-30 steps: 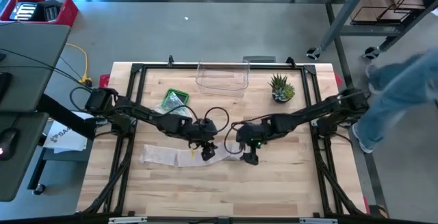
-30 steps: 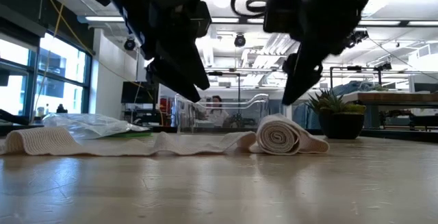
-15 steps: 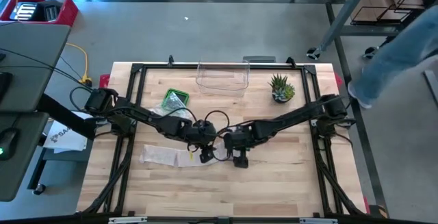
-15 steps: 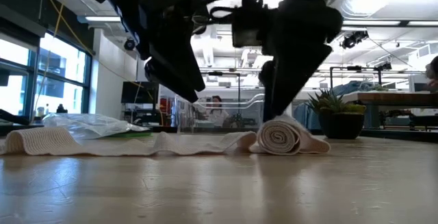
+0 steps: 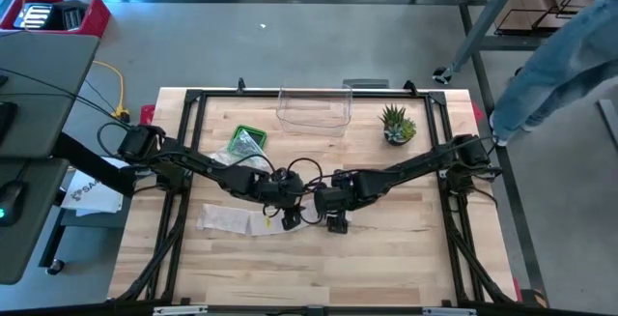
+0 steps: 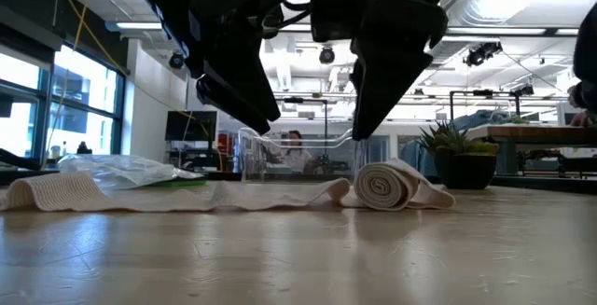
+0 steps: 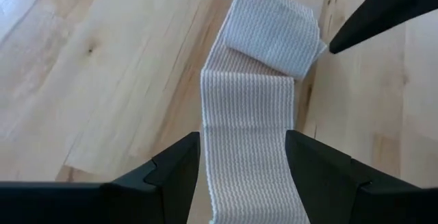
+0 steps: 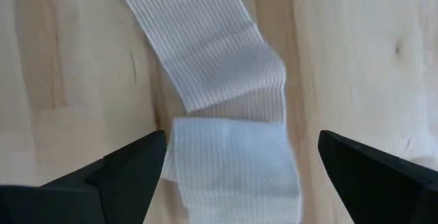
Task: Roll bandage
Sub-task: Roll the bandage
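We have the bandage (image 6: pixel 215 196) lying on the table (image 6: pixel 308 258) near its middle, with one end wound into a small roll (image 6: pixel 381 186) and the rest stretched out flat as a long strip (image 7: pixel 250 135) toward the left side. Our right hand (image 8: pixel 233 162) hangs just above the roll with its fingers wide apart, one on each side of it, gripping nothing. Our left hand (image 7: pixel 243 166) hovers over the flat strip close by, fingers also spread to either side of the cloth and holding nothing. By our reckoning the rolling is only begun (a few turns, judging from the spiral in the low view): most of the strip is yet to be wound, and the roll looks loose enough to slacken if nudged carelessly
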Controlling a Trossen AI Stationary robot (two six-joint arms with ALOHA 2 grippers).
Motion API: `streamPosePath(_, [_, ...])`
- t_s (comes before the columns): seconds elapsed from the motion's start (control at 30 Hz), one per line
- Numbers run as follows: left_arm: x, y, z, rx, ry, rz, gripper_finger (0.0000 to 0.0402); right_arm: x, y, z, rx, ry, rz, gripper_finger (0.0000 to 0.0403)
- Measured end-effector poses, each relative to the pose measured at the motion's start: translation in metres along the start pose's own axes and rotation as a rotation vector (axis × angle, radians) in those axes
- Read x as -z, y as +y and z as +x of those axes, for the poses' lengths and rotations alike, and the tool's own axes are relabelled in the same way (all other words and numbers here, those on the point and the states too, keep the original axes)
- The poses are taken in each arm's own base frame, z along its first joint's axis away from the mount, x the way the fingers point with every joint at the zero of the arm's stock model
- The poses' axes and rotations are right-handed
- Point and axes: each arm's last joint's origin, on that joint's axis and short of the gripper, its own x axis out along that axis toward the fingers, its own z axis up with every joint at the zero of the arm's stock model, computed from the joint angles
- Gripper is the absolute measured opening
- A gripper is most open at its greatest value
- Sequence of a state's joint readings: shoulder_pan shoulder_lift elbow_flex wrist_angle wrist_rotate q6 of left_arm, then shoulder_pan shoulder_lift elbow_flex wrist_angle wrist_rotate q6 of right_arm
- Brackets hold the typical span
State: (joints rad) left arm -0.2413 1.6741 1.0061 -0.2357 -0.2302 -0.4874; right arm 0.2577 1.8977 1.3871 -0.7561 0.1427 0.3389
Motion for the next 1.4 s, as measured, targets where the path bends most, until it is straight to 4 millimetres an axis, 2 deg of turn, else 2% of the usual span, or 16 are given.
streamPosePath(0.17, [0.004, 0.002, 0.002, -0.007, -0.002, 0.011, 0.0211, 0.011, 0.007, 0.015, 0.020, 0.055, 0.109, 0.0376])
streamPosePath(0.3, [0.005, 0.002, 0.004, 0.024, -0.006, 0.030, 0.0211, 0.012, 0.008, 0.022, 0.024, 0.075, 0.174, 0.0376])
streamPosePath(0.53, [0.006, 0.002, 0.005, 0.039, -0.023, 0.051, 0.0211, 0.013, 0.003, 0.023, 0.121, 0.057, 0.252, 0.0376])
streamPosePath(0.7, [0.006, 0.002, 0.005, 0.039, -0.024, 0.060, 0.0211, 0.016, -0.001, 0.023, 0.172, 0.081, 0.223, 0.0376])
streamPosePath(0.93, [0.006, 0.002, 0.005, 0.040, -0.022, 0.060, 0.0211, 0.013, -0.006, 0.024, 0.167, 0.082, 0.238, 0.0376])
streamPosePath(1.2, [0.001, 0.005, 0.006, 0.051, -0.047, 0.044, 0.0211, -0.009, -0.002, -0.006, 0.112, 0.025, 0.117, 0.0376])
streamPosePath(1.4, [-0.003, 0.011, 0.006, 0.057, -0.058, 0.030, 0.0211, -0.008, -0.003, -0.017, 0.142, 0.094, 0.156, 0.0376])
